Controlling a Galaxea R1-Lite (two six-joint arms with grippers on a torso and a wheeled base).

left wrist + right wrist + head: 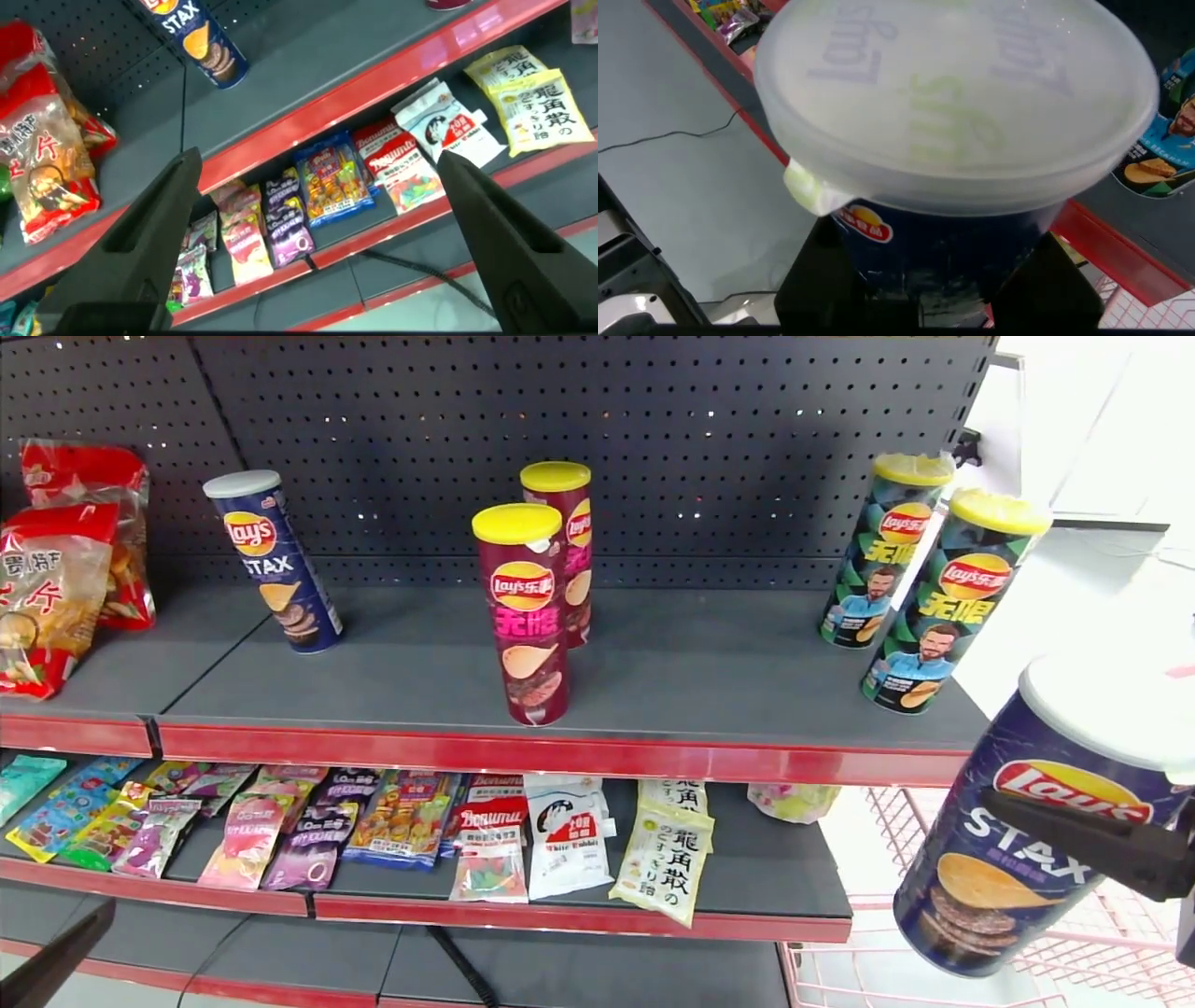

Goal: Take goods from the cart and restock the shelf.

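My right gripper [1055,831] is shut on a dark blue chip can [1018,821] with a white lid, held tilted off the shelf's right end and above the pink cart [840,961]. From the right wrist view the can's lid [952,121] looms over the fingers [822,289] clamped on its body. A matching blue can [273,562] stands at the left of the grey top shelf [700,681]. My left gripper [318,233] hangs open and empty low at the left, in front of the lower shelves.
Two maroon cans [521,611] stand mid-shelf and two green cans [943,607] at the right end. Red snack bags [56,569] lean at the far left. Candy packets [401,821] line the lower shelf. A pegboard backs the shelf.
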